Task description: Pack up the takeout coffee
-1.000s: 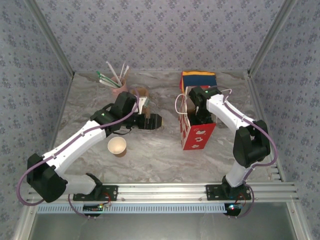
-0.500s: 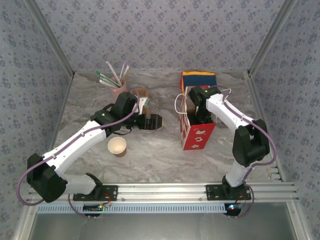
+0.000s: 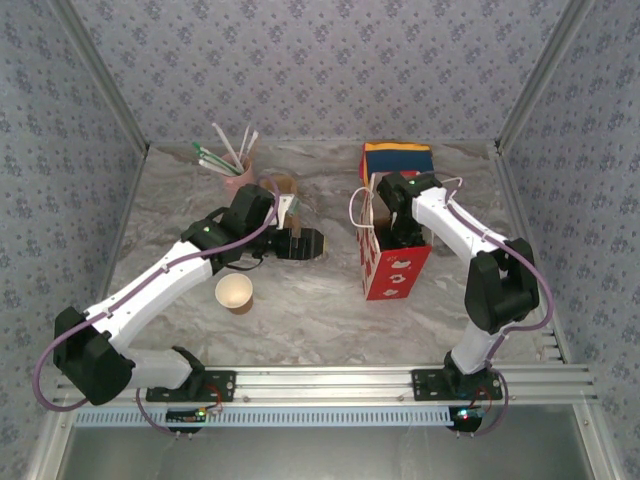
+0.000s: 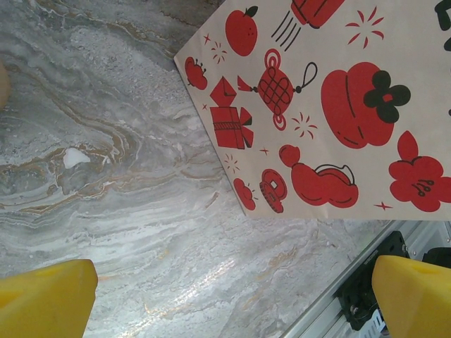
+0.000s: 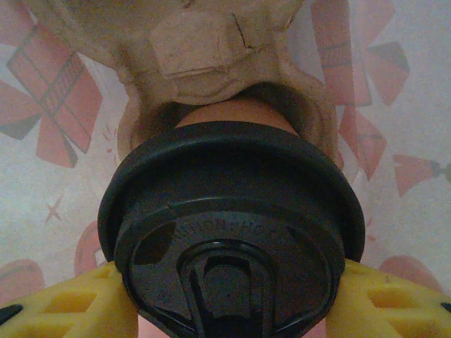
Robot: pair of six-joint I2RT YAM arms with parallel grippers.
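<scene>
I am looking down into a booth whose three sides are wearing the same pale lilac wallpaper with a small dark sprig pattern. The back wall (image 3: 320, 60) is stretching across the top of the frame, and the left wall (image 3: 50, 180) and right wall (image 3: 600, 150) are running down either side. Two bare metal posts, the left post (image 3: 100, 75) and the right post (image 3: 540, 75), are slanting in from the upper corners. The tabletop (image 3: 310, 310) is showing grey marble patterning with tan veins, and soft, even light is falling across it. A slotted aluminium rail (image 3: 330, 380) is running along the lower edge.

Soft, even overhead light; the takeout coffee (image 5: 232, 211) close-up is dim and blurred.
</scene>
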